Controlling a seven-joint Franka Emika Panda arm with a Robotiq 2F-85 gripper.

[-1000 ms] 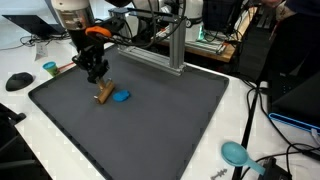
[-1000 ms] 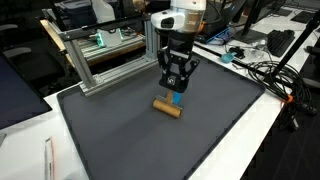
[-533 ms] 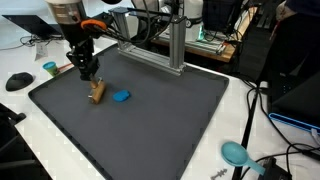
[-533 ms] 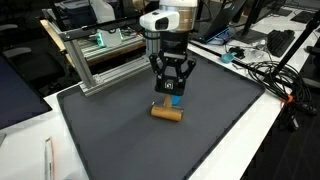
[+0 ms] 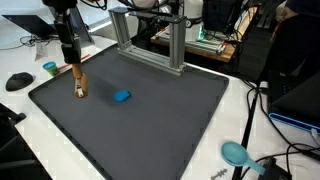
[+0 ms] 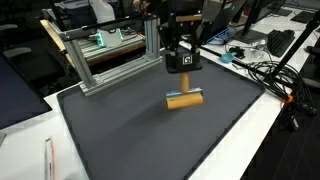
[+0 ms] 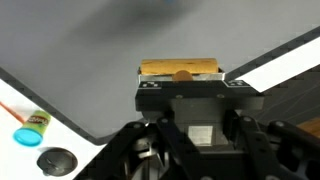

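wooden block [image 6: 184, 98] above dark mat [image 6: 150, 140], cluttered desks [image 6: 255, 60]

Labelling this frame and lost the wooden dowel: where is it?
The wooden dowel is held below the claw by its upright handle, over the dark mat in both exterior views; the blue piece lies on the mat a little way off, apart from it.

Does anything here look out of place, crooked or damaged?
Nothing stands out. The gripper is shut on the upright handle of the wooden cylinder, which sits roughly level below it, and the small blue piece lies flat on the dark mat.
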